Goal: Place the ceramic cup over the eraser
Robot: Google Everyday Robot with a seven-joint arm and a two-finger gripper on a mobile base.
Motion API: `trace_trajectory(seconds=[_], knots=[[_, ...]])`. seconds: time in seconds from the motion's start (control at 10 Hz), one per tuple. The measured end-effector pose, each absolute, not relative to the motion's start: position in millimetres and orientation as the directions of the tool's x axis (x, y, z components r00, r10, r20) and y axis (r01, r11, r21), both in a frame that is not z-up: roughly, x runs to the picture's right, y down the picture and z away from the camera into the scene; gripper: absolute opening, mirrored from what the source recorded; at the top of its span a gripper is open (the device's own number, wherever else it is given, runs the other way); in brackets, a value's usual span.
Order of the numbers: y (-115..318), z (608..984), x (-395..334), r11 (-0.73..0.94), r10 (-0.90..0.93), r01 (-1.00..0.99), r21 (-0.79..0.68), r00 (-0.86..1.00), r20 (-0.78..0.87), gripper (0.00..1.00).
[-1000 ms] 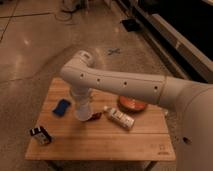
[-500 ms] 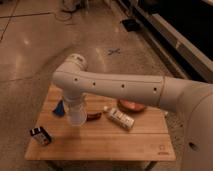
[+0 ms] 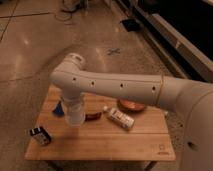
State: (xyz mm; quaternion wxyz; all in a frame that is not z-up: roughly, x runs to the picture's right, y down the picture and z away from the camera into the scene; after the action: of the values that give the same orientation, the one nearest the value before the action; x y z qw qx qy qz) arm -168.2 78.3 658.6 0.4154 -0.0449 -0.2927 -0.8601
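Note:
The white ceramic cup (image 3: 75,112) hangs under the wrist of my arm, over the left part of the wooden table (image 3: 125,145). My gripper (image 3: 73,101) is at the cup's top, shut on it, and mostly hidden by the wrist and the cup. The eraser (image 3: 41,135), a small black block with white patches, lies near the table's front left corner. It is left of the cup and nearer the front, apart from it.
A blue flat object (image 3: 58,108) lies just left of the cup, partly hidden. A dark reddish item (image 3: 93,116) and a white carton (image 3: 120,118) lie to its right. The orange-red bowl (image 3: 131,105) sits behind them under the arm.
My arm has carried the cup to the left, away from the carton and closer to the eraser.

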Motion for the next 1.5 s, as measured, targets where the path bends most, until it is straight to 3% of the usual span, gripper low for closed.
trace_trajectory(seconds=[0.7,1.5], knots=[[87,605,-240,-0.604,-0.578,0.566,0.561,-0.796,0.181,0.00],[113,606,-307,-0.658,-0.468,0.449,0.604,-0.873,0.138,0.00]])
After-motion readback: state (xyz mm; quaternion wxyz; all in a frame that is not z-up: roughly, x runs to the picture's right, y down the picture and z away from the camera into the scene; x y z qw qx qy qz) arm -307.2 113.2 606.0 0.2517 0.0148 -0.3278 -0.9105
